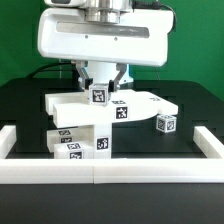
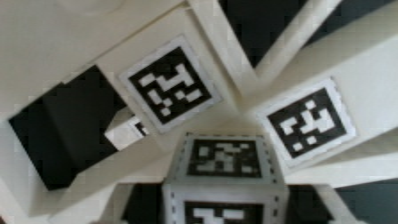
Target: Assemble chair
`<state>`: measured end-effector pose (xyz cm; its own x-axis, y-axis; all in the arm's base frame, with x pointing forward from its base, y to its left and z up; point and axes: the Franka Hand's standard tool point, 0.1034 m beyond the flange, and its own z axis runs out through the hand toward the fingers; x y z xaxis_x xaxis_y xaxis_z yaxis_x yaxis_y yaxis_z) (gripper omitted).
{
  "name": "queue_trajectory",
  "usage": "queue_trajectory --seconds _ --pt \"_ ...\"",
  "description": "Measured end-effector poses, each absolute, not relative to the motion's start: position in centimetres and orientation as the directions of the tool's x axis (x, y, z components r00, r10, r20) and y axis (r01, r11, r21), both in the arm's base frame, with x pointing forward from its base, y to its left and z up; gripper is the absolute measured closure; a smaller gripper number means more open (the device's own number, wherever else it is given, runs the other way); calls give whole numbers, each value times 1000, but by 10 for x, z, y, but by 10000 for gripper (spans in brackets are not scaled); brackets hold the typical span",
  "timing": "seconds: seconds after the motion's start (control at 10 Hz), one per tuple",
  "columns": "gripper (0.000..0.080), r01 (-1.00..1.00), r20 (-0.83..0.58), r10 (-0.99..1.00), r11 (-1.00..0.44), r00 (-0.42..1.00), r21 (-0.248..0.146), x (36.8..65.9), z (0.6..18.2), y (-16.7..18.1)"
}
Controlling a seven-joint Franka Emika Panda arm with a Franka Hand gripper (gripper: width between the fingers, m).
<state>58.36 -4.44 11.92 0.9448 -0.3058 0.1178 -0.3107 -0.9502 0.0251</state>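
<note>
While the gripper (image 1: 100,80) hung with its jaws nearly shut on a small tagged block (image 1: 99,95), the chair's flat slab (image 1: 140,104) lay directly beneath it, mid-surface, its length running across.

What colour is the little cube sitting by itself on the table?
The cube is white with black-and-white square tags on its faces; the exterior view shows it best.

Free room: black table (image 1: 25,108) open at the exterior view's left and right edges, and in the strip between the parts and the rail (image 1: 110,166).

Obstacles: stacked chair parts (image 1: 85,135) fill the centre; a slab (image 1: 140,104) spans across above them; a small cube (image 1: 166,123) stands apart at the exterior view's right; the end effector (image 1: 100,90) and robot body (image 1: 100,40) block access from above.
</note>
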Motion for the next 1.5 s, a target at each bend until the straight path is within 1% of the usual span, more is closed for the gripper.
queue_trajectory --seconds 0.2,0.4,0.6,0.8,0.9,1.2,1.3,1.4,1.5 --pt "515 -436 120 -432 -900 894 9 584 119 -44" --pt "515 -514 121 -510 -858 851 -3 584 120 -44" --pt "515 -627 122 -625 -778 771 -21 585 121 -44" --pt "515 -700 120 -699 -713 705 -35 586 121 -44" --pt "515 -751 115 -750 -659 651 -48 587 122 -44" --pt "515 -855 100 -857 -513 505 -76 588 123 -42" --pt "515 -863 98 -865 -500 492 -79 588 123 -42" --pt "438 -853 99 -856 -516 508 -76 588 122 -42" --pt "438 -837 102 -839 -543 535 -73 587 122 -42"
